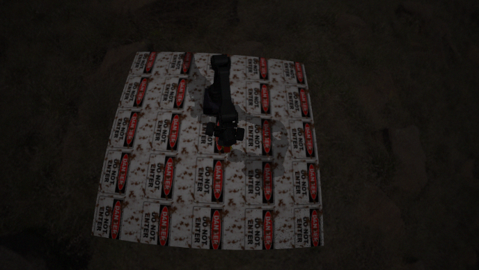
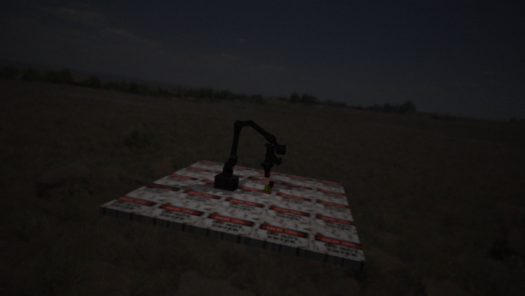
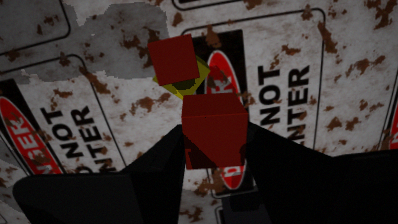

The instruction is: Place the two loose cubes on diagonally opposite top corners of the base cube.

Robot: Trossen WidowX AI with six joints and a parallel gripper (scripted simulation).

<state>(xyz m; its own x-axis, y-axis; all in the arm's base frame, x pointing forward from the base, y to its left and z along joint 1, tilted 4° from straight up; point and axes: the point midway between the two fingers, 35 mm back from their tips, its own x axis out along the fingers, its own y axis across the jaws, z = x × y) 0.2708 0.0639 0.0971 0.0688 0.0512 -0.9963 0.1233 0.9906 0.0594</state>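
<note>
The yellow base cube [image 2: 268, 188] [image 3: 201, 79] stands on the table. One red cube [image 2: 272, 183] [image 3: 174, 60] sits level on one top corner of it and overhangs its edges; in the top view a red patch with yellow edges shows beside the arm. My gripper [image 2: 267, 173] [image 3: 212, 129] is shut on the other red cube [image 2: 267, 175] [image 3: 216, 140], one finger on each side. It holds this cube clearly above the height of the placed one, with air below it. In the wrist view the held cube partly overlaps the base cube's near corner. Its exact sideways offset is hard to tell.
The table [image 1: 132, 223] [image 2: 305, 244] is a square slab printed with red, black and white danger signs and rust spots. The arm's base [image 2: 226, 182] stands on it behind the cubes. Shadows of the arm fall beside the cubes. The scene is dark.
</note>
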